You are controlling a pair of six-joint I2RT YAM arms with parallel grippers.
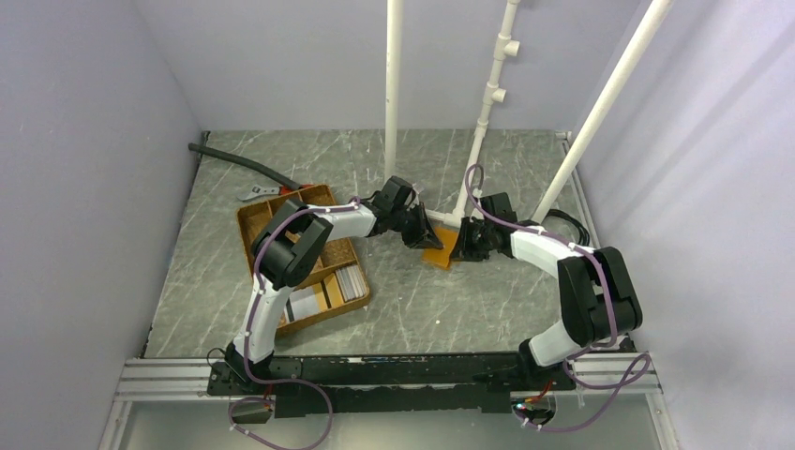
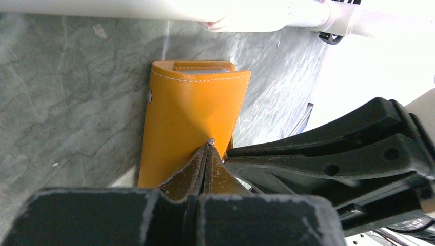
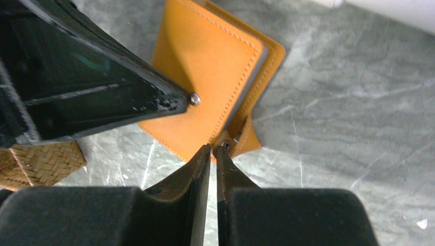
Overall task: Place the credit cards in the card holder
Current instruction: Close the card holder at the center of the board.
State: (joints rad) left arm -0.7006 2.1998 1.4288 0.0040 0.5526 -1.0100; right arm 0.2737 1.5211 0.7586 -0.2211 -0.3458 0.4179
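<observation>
While my left gripper (image 2: 208, 146) rests its clenched tips on the orange card holder (image 2: 190, 113), which stands tilted on the table (image 1: 422, 309), I see my right gripper (image 3: 214, 148) barely parted at the holder's corner tab. A grey edge shows between the holder's leaves. Credit cards (image 1: 351, 281) lie in the woven tray's (image 1: 251, 225) near compartments.

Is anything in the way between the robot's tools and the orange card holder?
Nothing visible. The left tool, shut, has its tips on the card holder; the right tool sits right at its corner tab.
</observation>
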